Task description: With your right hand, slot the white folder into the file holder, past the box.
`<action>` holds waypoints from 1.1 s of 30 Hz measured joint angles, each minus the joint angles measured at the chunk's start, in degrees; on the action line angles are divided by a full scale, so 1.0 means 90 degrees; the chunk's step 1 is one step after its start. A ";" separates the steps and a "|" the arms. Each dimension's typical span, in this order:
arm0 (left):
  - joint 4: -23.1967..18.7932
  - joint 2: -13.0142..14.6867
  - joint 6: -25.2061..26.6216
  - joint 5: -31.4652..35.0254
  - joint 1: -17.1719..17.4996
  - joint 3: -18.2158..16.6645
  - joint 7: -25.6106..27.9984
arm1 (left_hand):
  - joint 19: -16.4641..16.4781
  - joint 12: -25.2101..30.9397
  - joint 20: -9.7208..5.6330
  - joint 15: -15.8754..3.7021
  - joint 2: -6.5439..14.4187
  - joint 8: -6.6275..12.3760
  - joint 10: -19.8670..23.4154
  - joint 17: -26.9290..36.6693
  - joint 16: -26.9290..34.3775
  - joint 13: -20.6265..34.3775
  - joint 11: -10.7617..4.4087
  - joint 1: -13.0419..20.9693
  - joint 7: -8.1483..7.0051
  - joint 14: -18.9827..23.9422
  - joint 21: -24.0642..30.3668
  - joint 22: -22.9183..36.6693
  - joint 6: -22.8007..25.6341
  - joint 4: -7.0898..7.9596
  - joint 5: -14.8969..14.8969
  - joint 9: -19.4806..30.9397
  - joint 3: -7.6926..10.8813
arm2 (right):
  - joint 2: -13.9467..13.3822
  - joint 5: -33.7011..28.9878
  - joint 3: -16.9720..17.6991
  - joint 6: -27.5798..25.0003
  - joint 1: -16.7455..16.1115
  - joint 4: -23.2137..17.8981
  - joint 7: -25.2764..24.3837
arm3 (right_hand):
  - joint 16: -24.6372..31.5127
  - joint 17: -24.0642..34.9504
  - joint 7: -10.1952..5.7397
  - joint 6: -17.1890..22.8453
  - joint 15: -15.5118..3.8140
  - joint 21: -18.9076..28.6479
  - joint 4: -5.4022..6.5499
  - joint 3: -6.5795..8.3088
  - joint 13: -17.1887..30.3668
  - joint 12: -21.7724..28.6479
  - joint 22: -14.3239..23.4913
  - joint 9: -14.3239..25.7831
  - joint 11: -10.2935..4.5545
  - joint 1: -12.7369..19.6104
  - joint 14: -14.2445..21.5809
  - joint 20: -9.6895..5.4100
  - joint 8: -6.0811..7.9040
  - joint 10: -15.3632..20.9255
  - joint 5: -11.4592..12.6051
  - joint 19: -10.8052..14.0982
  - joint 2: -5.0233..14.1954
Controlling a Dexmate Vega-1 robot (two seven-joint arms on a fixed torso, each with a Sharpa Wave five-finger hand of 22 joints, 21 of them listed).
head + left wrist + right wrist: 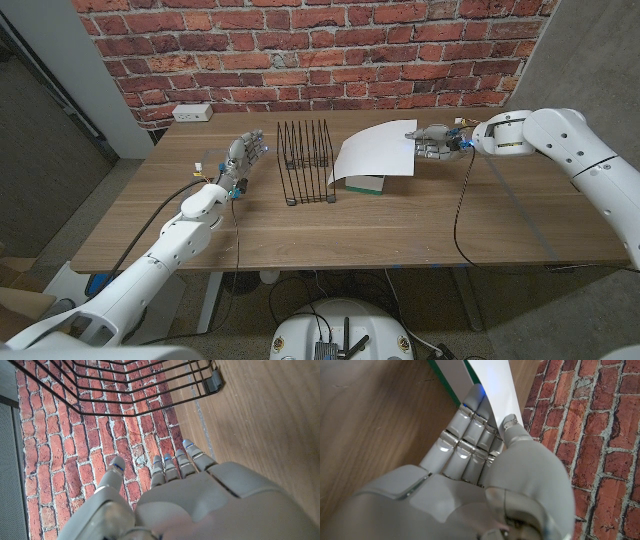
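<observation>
The white folder (372,150) hangs tilted above the table, held at its right edge by my right hand (436,141). In the right wrist view my thumb and fingers (470,435) pinch the folder's white sheet (495,385). Under the folder's lower edge sits a white and green box (366,185). The black wire file holder (306,162) stands left of the box; the folder's left edge is close to its right side. My left hand (243,158) stands left of the holder, fingers apart, holding nothing. The holder's wires (125,385) show beyond my left hand (190,495).
A white power strip (191,112) lies at the table's back left by the brick wall. Cables run along both arms over the wooden table (400,230). Bare tabletop stretches in front of the holder and box.
</observation>
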 measured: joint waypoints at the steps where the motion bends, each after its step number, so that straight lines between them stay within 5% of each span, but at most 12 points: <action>1: -0.0006 0.0004 -0.0005 0.0000 0.0016 -0.0007 0.0000 | 0.0000 0.0000 0.0000 0.0000 0.0000 0.0000 0.0000 0.0000 0.0000 0.0000 0.0000 0.0000 0.0000 0.0000 0.0000 0.0000 0.0000 0.0000 0.0000 0.0000 0.0000 | -0.0019 0.0023 0.0017 0.0040 -0.0023 -0.0040 -0.0027 | 0.0000 0.0001 0.0000 0.0000 0.0000 0.0000 0.0000 0.0000 0.0013 0.0000 0.0000 0.0000 0.0000 0.0000 0.0002 0.0000 0.0000 0.0000 0.0000 0.0000 0.0000; 33: 0.0094 0.0067 0.0010 0.0002 -0.0125 -0.0004 -0.0157 | 0.0000 0.0000 0.0000 0.0000 0.0000 0.0000 0.0000 0.0000 0.0000 -0.0001 0.0000 0.0000 0.0034 0.0000 0.0000 0.0000 0.0034 0.0027 0.0000 0.0000 0.0027 | -0.0501 0.0036 0.0154 0.0425 -0.0229 -0.1134 -0.0451 | -0.0044 0.0090 0.0004 0.0003 0.0022 0.0076 0.0000 0.0000 0.0118 -0.0044 0.0025 -0.0005 0.0013 -0.0002 0.0019 0.0034 0.0005 0.0007 0.0024 -0.0033 -0.0002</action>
